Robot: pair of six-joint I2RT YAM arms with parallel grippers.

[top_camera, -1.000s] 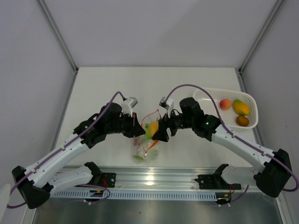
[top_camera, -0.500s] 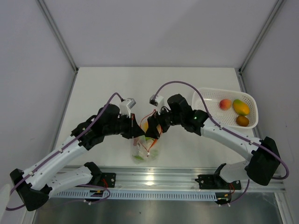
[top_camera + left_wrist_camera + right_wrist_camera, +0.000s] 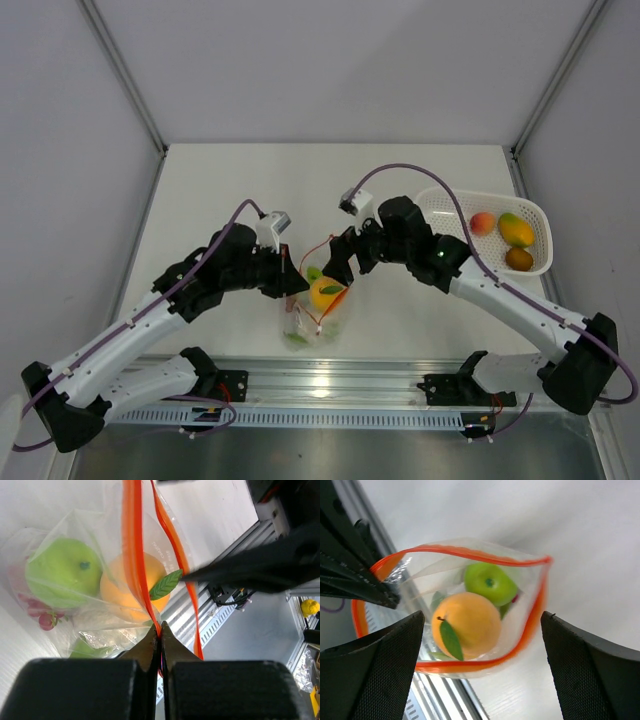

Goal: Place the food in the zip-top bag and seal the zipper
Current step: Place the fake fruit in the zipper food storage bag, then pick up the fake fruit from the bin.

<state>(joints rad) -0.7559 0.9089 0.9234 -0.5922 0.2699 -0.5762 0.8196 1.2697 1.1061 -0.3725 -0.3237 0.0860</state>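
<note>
The left gripper (image 3: 160,636) clamps the zipper (image 3: 470,552), and the zip-top bag (image 3: 318,312) gapes with an orange (image 3: 466,625) and a green apple (image 3: 490,582) inside. The right gripper (image 3: 338,265) hangs spread wide and empty just above the bag. To the bag's right, the white basket (image 3: 438,214) holds three fruits (image 3: 516,230).

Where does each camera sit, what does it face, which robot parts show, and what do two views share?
Top external: above and behind, looking down at the table; both arms show.
Left wrist: on that arm, facing the left gripper shut on the zipper.
Right wrist: over the zip-top bag, looking down between the open right gripper.
Shared: the orange fruit.
</note>
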